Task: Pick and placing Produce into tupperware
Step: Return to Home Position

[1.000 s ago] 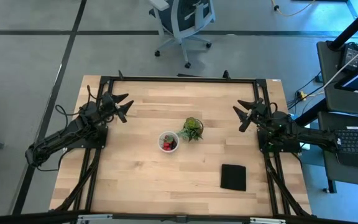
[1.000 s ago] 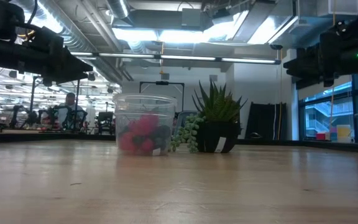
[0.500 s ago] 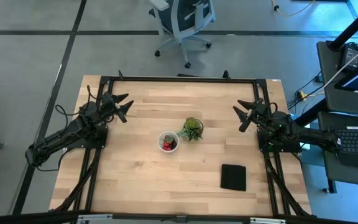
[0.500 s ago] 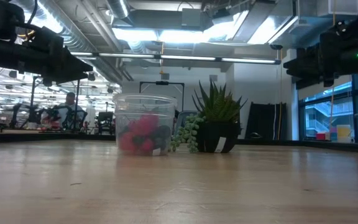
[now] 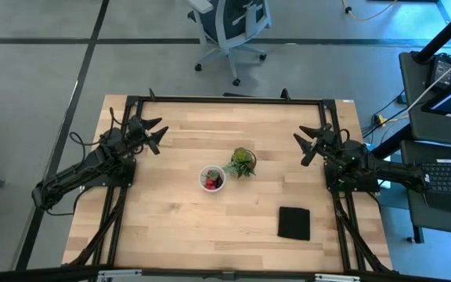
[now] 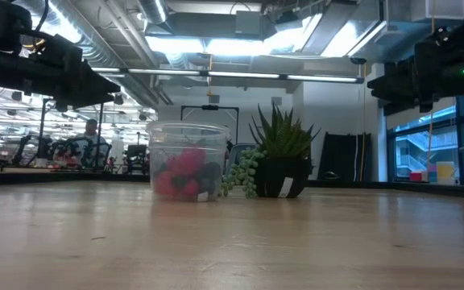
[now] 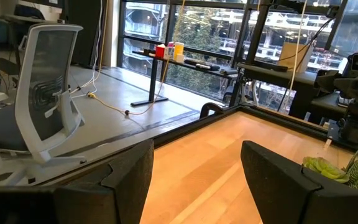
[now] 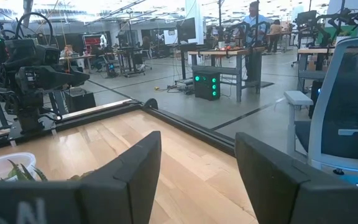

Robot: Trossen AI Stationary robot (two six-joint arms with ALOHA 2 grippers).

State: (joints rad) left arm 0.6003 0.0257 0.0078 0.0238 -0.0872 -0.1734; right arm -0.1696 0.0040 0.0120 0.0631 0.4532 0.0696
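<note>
The round translucent tupperware (image 5: 212, 178) stands on its base at the table's middle, with red and dark berry pieces of produce (image 6: 185, 177) inside it. My left gripper (image 5: 156, 134) hangs open above the table's far left part, well away from the tupperware. My right gripper (image 5: 305, 146) hangs open over the far right part, equally clear of it. Both wrist views show the fingers spread over bare wood with nothing between them.
A small green potted plant (image 5: 243, 162) stands just right of the tupperware, close to it. A flat black square (image 5: 294, 222) lies near the table's right front. Black frame rails (image 5: 225, 99) run along the table's edges. An office chair (image 5: 229, 23) stands beyond the far edge.
</note>
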